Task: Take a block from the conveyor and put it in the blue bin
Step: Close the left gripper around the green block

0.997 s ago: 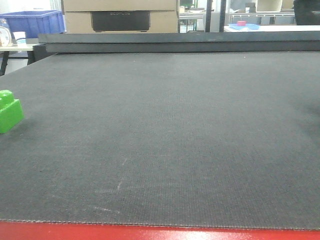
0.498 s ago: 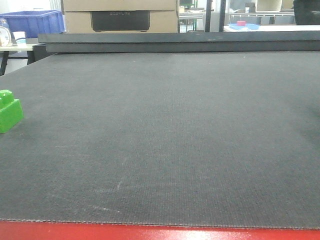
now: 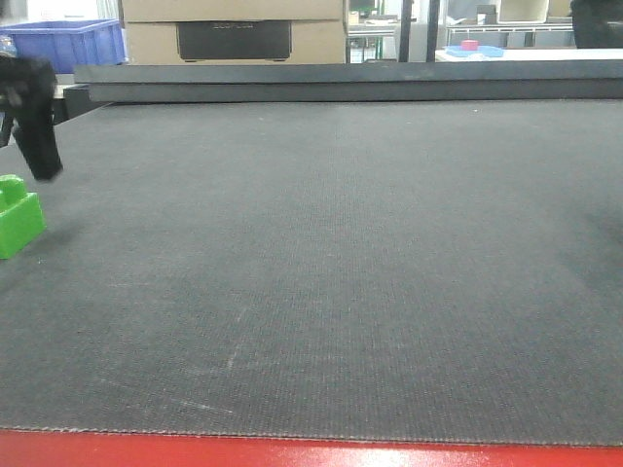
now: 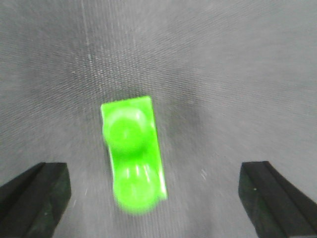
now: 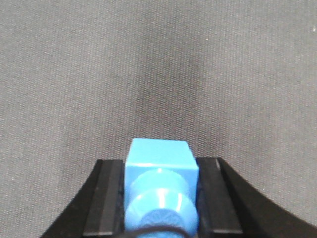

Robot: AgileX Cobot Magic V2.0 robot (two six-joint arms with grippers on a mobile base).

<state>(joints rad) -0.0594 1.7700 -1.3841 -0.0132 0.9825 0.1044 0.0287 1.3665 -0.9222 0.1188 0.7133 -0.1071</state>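
Observation:
The green block (image 3: 18, 218) sits at the far left of the dark grey conveyor (image 3: 341, 243). My left gripper (image 3: 35, 122) shows blurred just above and behind the block. From the left wrist, the block (image 4: 132, 154) lies lengthwise on the belt between the black fingers (image 4: 35, 197), nearer the left one. That gripper (image 4: 154, 198) is open and touches nothing. My right gripper (image 5: 161, 171) hangs over bare belt, shut on a blue brick (image 5: 159, 163) with a round stud. A blue bin (image 3: 66, 43) stands beyond the belt at the back left.
A red frame (image 3: 292, 453) edges the belt's near side. Along the far side runs a raised dark rail (image 3: 341, 80). Cardboard boxes (image 3: 234, 29) and tables with small items stand behind it.
My left gripper has come into the front view at the upper left, above the green block. The block has stayed where it was.

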